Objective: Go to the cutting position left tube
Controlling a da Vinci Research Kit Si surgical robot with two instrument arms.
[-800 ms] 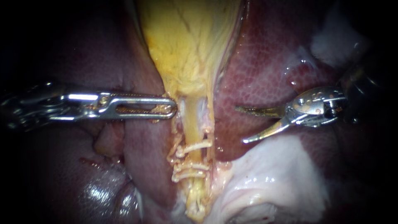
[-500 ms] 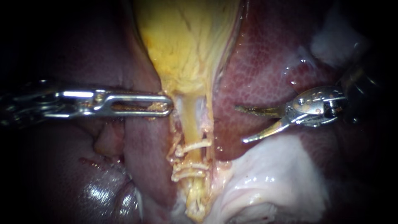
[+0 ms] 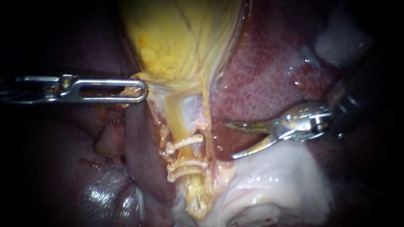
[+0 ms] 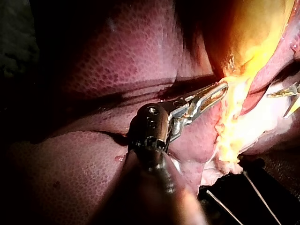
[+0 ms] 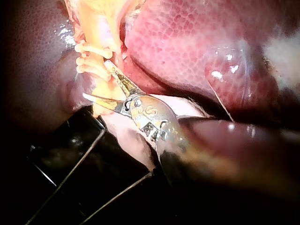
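- A bit above the middle on the left side of the endoscope view, my left instrument (image 3: pixel 141 89) reaches in flat over the dark liver (image 3: pixel 269 75).
- Its two jaws are closed on the bottom edge of the yellow gallbladder (image 3: pixel 181 38). A bit of yellow shows through the long hole in the jaw.
- The left wrist view shows the same thing: the jaws pinch the bright yellow edge.
- Under the gallbladder, the left tube (image 3: pixel 174 120) runs down. It is yellow. A paler strip lies just beside it, on its right.
- White clips (image 3: pixel 185 143) sit across the tube lower down. One is higher up, and two more sit close together below it.
- My right instrument (image 3: pixel 229 140) comes in from the right. It ends in two thin curved blades.
- The blades are spread apart with a clear gap, and they hold nothing.
- The blade tips point at the tube, about level with the top clip. They are near it but not touching it in the endoscope view.
- From the right wrist view, one blade tip looks very close to the clips. I cannot tell if it touches them.
- Soft white tissue (image 3: pixel 273 180) lies under the right instrument, next to the red liver.
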